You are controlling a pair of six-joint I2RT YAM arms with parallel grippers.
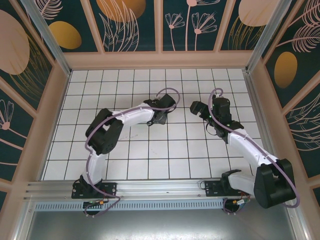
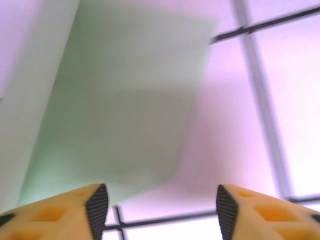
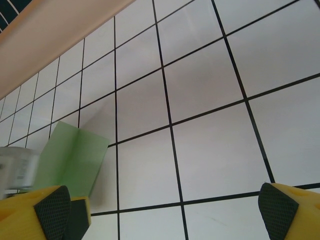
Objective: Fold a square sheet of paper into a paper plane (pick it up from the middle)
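Note:
The square sheet of paper [image 2: 125,100] is pale mint-green and blurred, filling the upper left of the left wrist view just ahead of the fingers. My left gripper [image 2: 162,210] is open, with bare tile between its pads and the paper's lower edge near its left fingertip. In the right wrist view the same paper [image 3: 70,157] sits at the far left as a creased green shape, partly raised off the tiles. My right gripper [image 3: 165,210] is open over bare tiles, with the paper beside its left finger [image 3: 52,207]. From above, the left gripper [image 1: 161,116] and right gripper [image 1: 196,107] face each other mid-table.
The table [image 1: 150,150] is white tile with a black grid. A peach wall [image 3: 50,45] borders the tiles at the back, and patterned panels enclose the sides. A blurred white part of the left arm [image 3: 15,167] sits next to the paper.

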